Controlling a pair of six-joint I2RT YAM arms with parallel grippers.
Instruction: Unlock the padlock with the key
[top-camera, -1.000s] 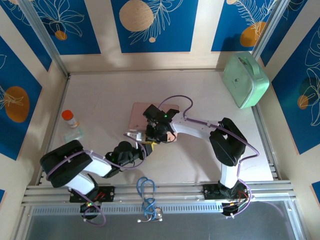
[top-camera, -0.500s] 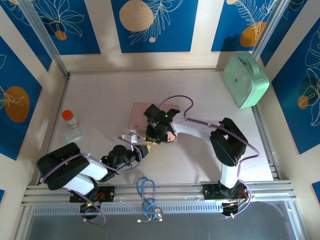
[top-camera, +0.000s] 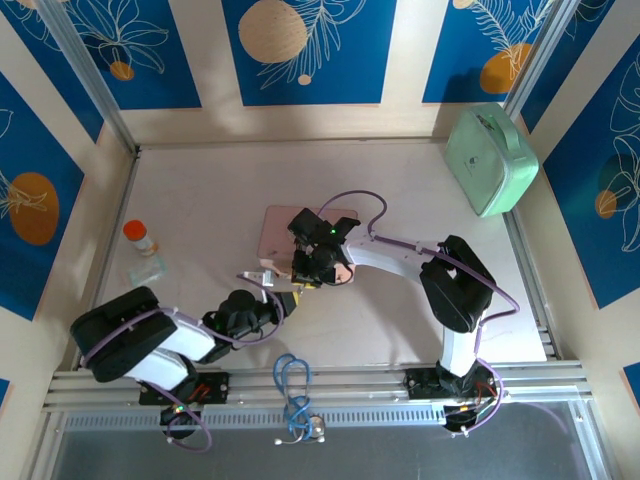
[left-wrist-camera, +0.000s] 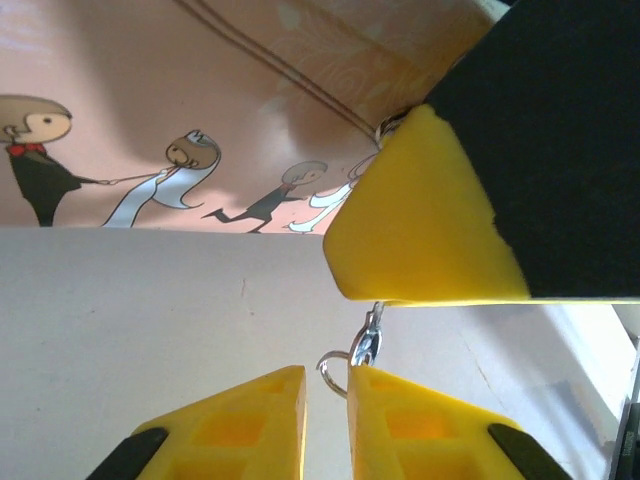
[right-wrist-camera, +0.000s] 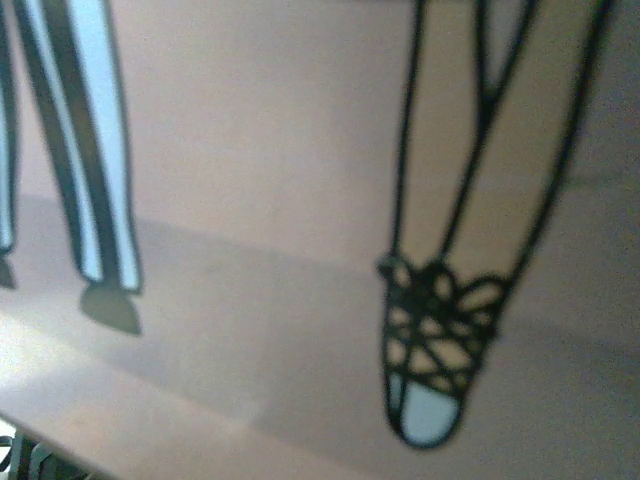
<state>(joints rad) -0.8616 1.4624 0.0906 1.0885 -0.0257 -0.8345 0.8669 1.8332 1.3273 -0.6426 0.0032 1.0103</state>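
Note:
A small silvery key (left-wrist-camera: 369, 338) on a wire ring (left-wrist-camera: 336, 374) hangs just below a yellow finger (left-wrist-camera: 420, 220) of my right gripper (top-camera: 312, 268), which sits over the near edge of the pink picture tin (top-camera: 280, 225). The key's upper end goes out of sight under that finger. My left gripper (left-wrist-camera: 326, 400) reaches in from below. Its yellow fingers stand a narrow gap apart, with the ring in the gap and the key at the right fingertip. In the top view the left gripper (top-camera: 285, 296) meets the right one at the tin's front. The padlock is hidden.
The tin's cartoon lid (right-wrist-camera: 250, 150) lies very close under the right wrist camera. A mint-green case (top-camera: 490, 160) leans at the back right. An orange-capped bottle (top-camera: 141, 238) stands at the left. A blue cable loop (top-camera: 292, 385) hangs at the front rail.
The left arm's elbow has drawn back to the left and its gripper has shifted slightly at the tin's front. The right arm has not moved.

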